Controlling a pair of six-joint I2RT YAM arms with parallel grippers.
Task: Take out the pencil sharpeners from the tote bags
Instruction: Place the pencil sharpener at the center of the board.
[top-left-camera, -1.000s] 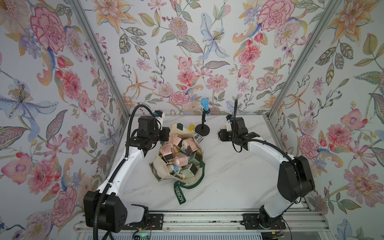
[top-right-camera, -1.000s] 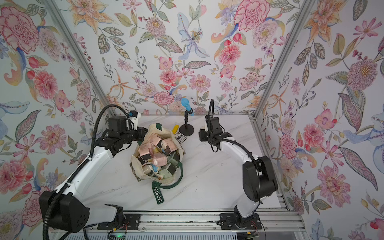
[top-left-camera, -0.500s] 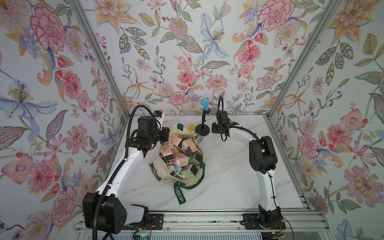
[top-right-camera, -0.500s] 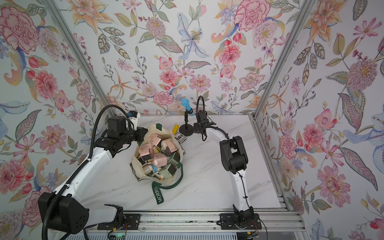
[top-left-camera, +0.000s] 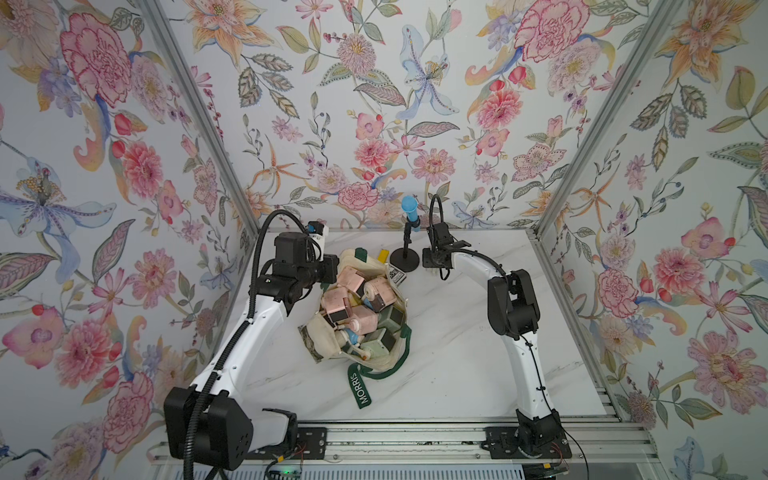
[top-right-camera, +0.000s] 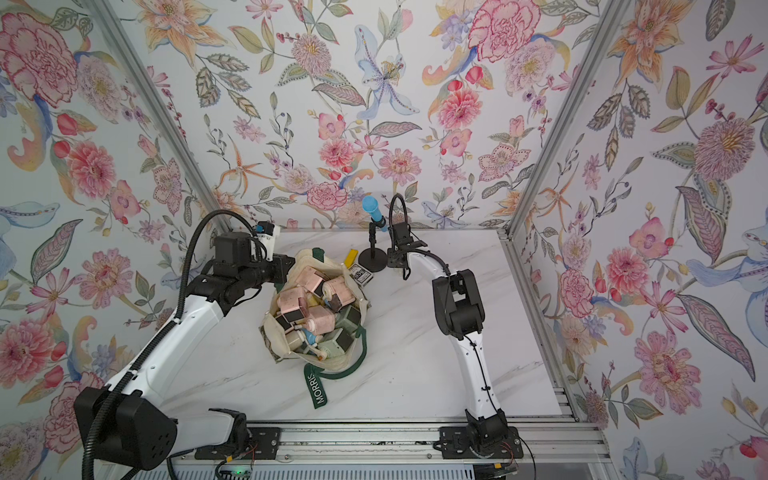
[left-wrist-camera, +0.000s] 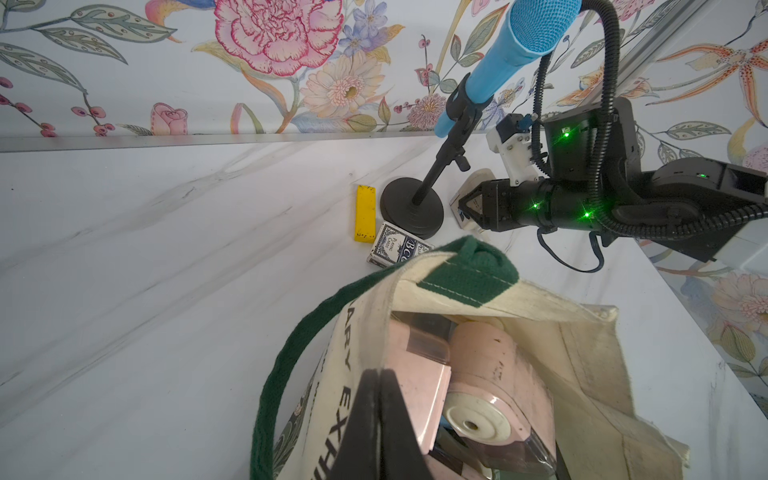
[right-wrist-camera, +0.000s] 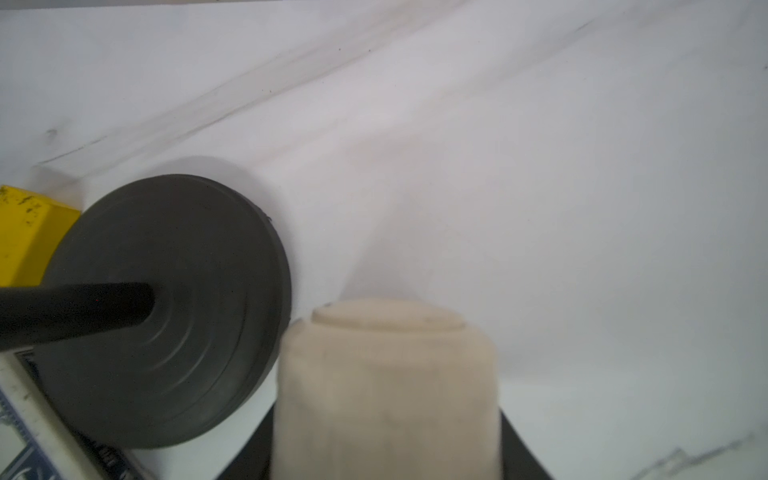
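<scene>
Sharpener (right-wrist-camera: 386, 374) between right gripper (left-wrist-camera: 468, 208) jaws

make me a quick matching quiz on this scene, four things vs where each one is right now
Things:
1 cream sharpener
2 yellow bar
3 blue microphone
4 pink sharpeners

Places:
a inside the tote bag
b clipped on the black stand
c flat on the table
d held in the right gripper

Pairs: 1-d, 2-c, 3-b, 4-a
</scene>
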